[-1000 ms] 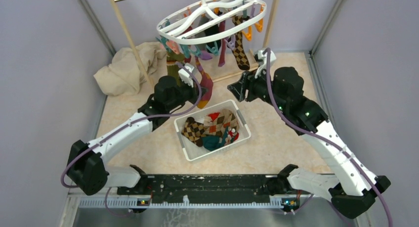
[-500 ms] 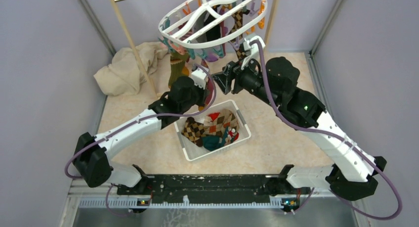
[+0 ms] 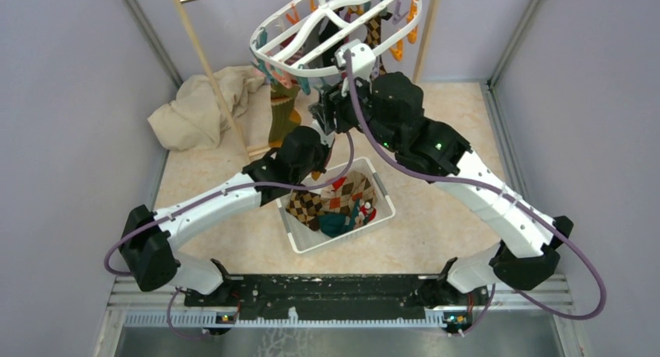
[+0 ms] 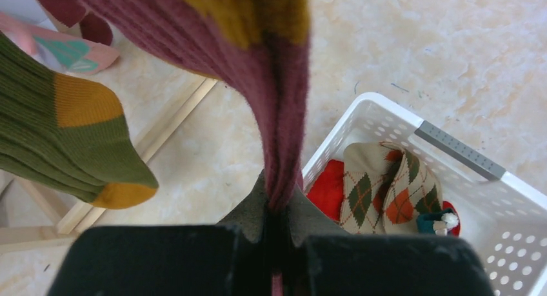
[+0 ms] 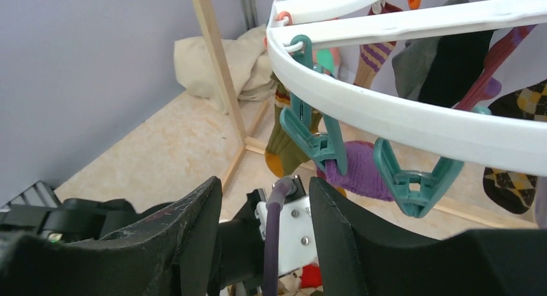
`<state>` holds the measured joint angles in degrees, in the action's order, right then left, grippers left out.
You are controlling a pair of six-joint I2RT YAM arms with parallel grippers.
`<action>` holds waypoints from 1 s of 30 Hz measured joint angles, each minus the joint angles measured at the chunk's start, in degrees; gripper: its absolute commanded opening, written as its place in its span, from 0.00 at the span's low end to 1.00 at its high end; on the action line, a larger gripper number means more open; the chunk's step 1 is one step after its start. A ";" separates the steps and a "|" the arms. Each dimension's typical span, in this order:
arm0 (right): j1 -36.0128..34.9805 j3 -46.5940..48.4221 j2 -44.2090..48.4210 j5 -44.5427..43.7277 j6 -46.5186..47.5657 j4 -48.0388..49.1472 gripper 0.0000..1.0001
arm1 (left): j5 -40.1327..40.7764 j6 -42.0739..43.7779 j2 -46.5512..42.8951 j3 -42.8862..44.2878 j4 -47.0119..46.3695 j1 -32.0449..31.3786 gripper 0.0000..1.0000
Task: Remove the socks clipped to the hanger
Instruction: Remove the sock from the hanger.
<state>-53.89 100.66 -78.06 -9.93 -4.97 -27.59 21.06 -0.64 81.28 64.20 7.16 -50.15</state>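
- The left gripper (image 4: 276, 213) was clamped on the maroon sock (image 4: 264, 83) hanging below the hanger (image 5: 400, 118). The right gripper (image 5: 264, 206) had its jaws apart just under the hanger's rim, near a teal peg (image 5: 309, 131).
- Tugging against a shut peg could have tipped the hanger or stretched the sock.
- I could read no writing anywhere.

Scene is viewed from overhead; white mesh plastic basket (image 3: 379, 184) is shared with close, downward-facing left wrist, white oval plastic hanger (image 5: 400, 115) with right wrist.

Socks (image 3: 335, 201) in basket (image 3: 289, 225) before hanger (image 5: 413, 120)
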 measured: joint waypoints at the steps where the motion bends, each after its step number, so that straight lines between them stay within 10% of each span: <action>1: 0.00 0.22 -0.74 -0.33 0.31 -0.15 0.54 | 0.55 0.31 0.00 0.11 0.39 -0.17 0.00; 30: 0.00 5.25 -6.34 -6.75 3.98 -0.66 0.60 | 7.56 3.08 0.00 2.58 5.49 -4.07 0.00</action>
<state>-53.89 105.91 -84.40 -16.69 -0.99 -28.25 28.62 2.44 81.28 66.78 12.64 -54.22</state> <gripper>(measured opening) 0.593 0.026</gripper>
